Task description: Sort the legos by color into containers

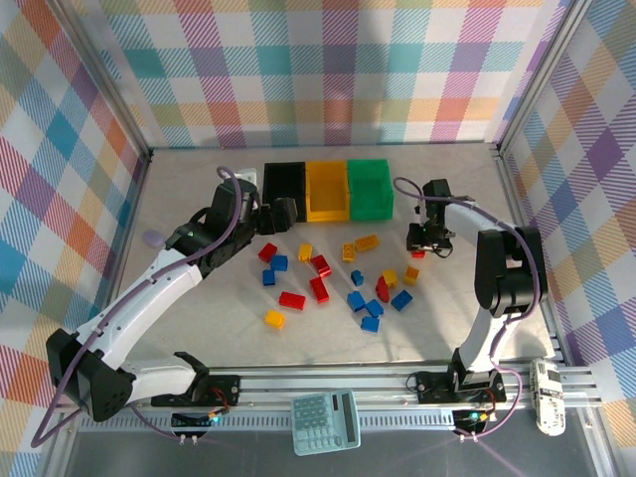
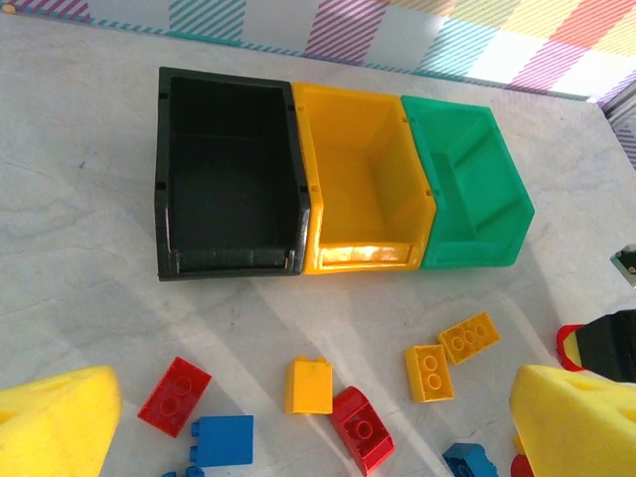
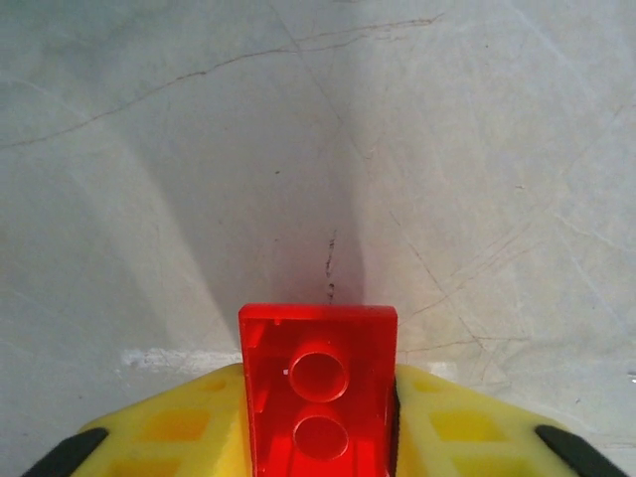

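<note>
1. Table (image 1: 179, 189): bare marble lies open along the left, right and near edges.
2. Containers (image 2: 364, 255): black, yellow and green bins, joined in a row at the back edge.
3. Left gripper (image 1: 285, 215): fingers spread wide, just before the black bin.
4. Right gripper (image 1: 427, 241): pads clamp a red brick (image 3: 318, 388), with bare tabletop ahead.
5. Legos (image 1: 320, 289): scattered mid-table, apart from the bins.

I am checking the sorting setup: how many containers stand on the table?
3, joined in one row: the black container on the left, the yellow container in the middle, the green container on the right. None seems hidden.
</note>
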### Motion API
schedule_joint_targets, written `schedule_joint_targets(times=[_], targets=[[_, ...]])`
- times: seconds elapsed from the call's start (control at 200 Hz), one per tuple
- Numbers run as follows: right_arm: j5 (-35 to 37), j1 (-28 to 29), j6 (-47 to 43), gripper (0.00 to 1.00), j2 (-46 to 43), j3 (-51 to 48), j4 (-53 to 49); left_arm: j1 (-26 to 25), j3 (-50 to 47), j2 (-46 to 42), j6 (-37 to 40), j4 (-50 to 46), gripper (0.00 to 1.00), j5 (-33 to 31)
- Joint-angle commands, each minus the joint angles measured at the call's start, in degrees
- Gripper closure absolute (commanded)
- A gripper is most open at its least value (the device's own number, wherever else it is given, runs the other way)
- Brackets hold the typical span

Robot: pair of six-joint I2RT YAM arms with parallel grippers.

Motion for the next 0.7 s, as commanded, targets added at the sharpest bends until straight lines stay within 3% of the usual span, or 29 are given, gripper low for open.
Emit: schedule_joint_targets(times=[0.0,0.365,0.695], targets=[[-0.9,0.2,-0.9,0.72,-0.4,1.6,-0.7,-0.6,1.6,-0.1,0.7,-1.7,0.0,-0.2],[-8.3,1.1,1.1,0.76,-7.5,10.8,-2.8,-2.3,0.0,-1.8,-1.5,-0.4,0.0,0.2],[-10.5,5.4,1.4,0.76,5.9,31.6,-4.4,-6.3,2.5,0.6,-3.6,-7.4,0.0,-3.3]])
